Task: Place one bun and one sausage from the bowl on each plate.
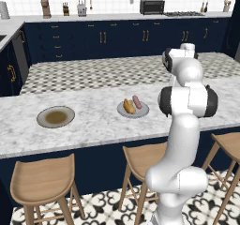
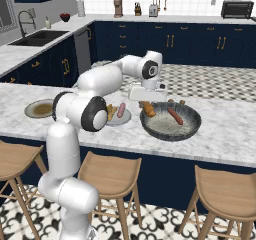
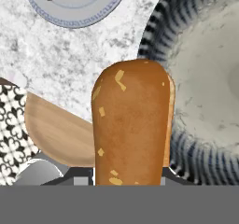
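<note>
Here the gripper hangs over the near-left rim of the bowl, its jaws closed on 1 bun. In the hand view that bun runs lengthwise up from between the fingertips, which suggests it is pinched across its narrow width near 1 end so the rest hangs free. In the right base view the same bun shows as an orange lump just under the hand, above the bowl's inner wall.

The bowl sits on the marble counter toward its right end, close to the front edge. 1 sausage lies inside it on the pale floor, apart from the gripper. I cannot tell whether anything else rests there.

Just left of the bowl, nearly touching its rim, is the light grey plate. It already carries 1 bun and 1 sausage lying side by side, so that plate looks served. The second plate, with the brownish centre, sits well apart toward the left end of the counter and is bare.

So my reading is that about half the job is done, and the gripped bun is meant for the far plate. That calls for a long carry past the served plate, high enough to clear it. The risk is the bun swinging or slipping in such an end-on pinch.
</note>
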You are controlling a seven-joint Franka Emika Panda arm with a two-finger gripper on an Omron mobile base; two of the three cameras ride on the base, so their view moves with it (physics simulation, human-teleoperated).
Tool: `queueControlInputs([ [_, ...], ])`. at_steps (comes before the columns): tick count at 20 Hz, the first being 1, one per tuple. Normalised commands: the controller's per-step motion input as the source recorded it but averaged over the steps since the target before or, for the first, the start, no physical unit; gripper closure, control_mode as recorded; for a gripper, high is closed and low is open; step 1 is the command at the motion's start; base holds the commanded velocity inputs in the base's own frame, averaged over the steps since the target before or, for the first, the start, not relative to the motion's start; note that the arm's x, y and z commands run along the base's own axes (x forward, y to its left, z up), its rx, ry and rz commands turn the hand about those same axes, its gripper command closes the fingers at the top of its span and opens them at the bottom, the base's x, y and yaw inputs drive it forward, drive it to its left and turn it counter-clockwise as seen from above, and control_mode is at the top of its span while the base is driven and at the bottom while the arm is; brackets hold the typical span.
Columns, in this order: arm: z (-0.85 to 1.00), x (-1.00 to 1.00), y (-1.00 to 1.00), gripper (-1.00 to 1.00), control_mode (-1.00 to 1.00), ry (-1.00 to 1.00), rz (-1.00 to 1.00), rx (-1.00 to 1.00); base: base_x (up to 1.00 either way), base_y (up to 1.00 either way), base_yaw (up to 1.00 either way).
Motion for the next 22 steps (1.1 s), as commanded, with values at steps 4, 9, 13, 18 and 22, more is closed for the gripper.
queueControlInputs([
  [4,0.07,-1.0,0.85,1.0,-1.0,-0.13,-0.27,-0.09,0.0,0.0,0.0],
  [9,0.02,-1.0,1.0,1.0,-1.0,-0.15,-0.14,-0.17,0.0,0.0,0.0],
  [13,0.16,-1.0,1.0,1.0,-1.0,-0.01,-0.21,-0.15,0.0,0.0,0.0],
  [18,0.02,-1.0,0.88,1.0,-1.0,-0.01,-0.23,-0.09,0.0,0.0,0.0],
  [22,0.03,-0.76,0.25,1.0,-1.0,-0.01,-0.33,0.03,0.0,0.0,0.0],
])
